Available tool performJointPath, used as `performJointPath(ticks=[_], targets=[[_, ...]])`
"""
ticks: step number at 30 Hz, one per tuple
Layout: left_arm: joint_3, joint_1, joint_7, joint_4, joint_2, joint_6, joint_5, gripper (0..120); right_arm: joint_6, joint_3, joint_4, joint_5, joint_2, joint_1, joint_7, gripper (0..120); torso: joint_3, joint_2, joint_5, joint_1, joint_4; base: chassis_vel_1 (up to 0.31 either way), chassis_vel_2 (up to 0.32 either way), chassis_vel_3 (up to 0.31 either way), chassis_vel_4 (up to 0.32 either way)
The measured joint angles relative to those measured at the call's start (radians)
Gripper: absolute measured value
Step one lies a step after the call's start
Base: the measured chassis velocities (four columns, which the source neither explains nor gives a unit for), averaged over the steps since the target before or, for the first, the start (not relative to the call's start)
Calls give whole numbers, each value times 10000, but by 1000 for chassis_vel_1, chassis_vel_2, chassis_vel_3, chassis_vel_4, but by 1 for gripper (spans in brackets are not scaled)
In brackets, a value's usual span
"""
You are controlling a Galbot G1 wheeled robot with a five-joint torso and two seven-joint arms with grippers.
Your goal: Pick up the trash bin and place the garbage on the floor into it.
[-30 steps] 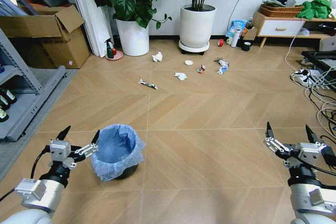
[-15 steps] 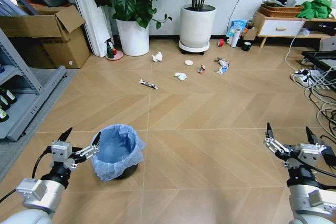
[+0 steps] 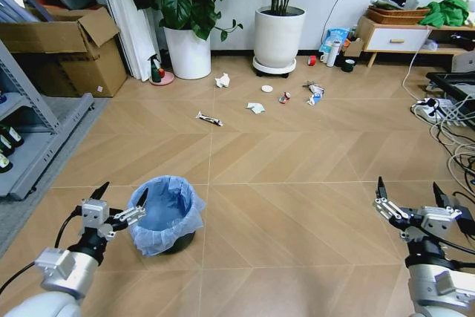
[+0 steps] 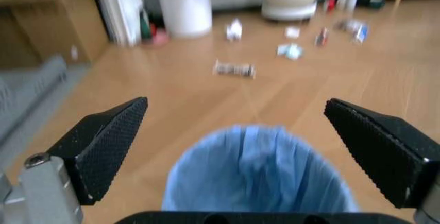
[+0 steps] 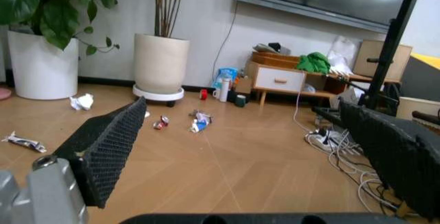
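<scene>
The trash bin [image 3: 167, 213], a small dark bin lined with a crinkled light-blue bag, stands on the floor at near left. My left gripper [image 3: 122, 194] is open just left of its rim, with one finger over the bag's edge. The left wrist view shows the trash bin [image 4: 258, 175] between and beyond the spread fingers of the left gripper [image 4: 234, 105]. The garbage lies far ahead: a stick-like wrapper [image 3: 208, 118], two white tissues [image 3: 223, 80] [image 3: 256, 108], a white lid [image 3: 267, 88], a crushed can [image 3: 285, 97] and blue-white wrappers [image 3: 315, 93]. My right gripper [image 3: 408, 197] is open and empty at near right.
Two white plant pots [image 3: 188, 53] [image 3: 279, 35] stand by the back wall. A cardboard box [image 3: 67, 50] and a metal rack [image 3: 30, 139] line the left side. Cables and a power strip [image 3: 438, 113] sprawl at right, with a low side table [image 3: 401, 35] behind them.
My left gripper has moved slightly right, closer to the bin's rim. The right gripper has barely moved, and the bin and litter have stayed put.
</scene>
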Motion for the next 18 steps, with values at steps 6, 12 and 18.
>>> performJointPath(ticks=[6,12,18], targets=[[171,-613,-484,537,929,1817,-918,100,8,-10,-18,33,-48,25,4,100,0,0,-1,0,-2,0,0,0,0],[414,-1425,-662,1583,2074,3549,-1783,100,-44,-71,-212,63,-303,44,22,100,1,-1,-1,0,3,0,0,0,0],[1479,-3507,-762,3217,2928,4848,-3423,100,-95,-79,-475,71,-384,-12,80,100,1,0,2,1,-1,0,0,0,0]])
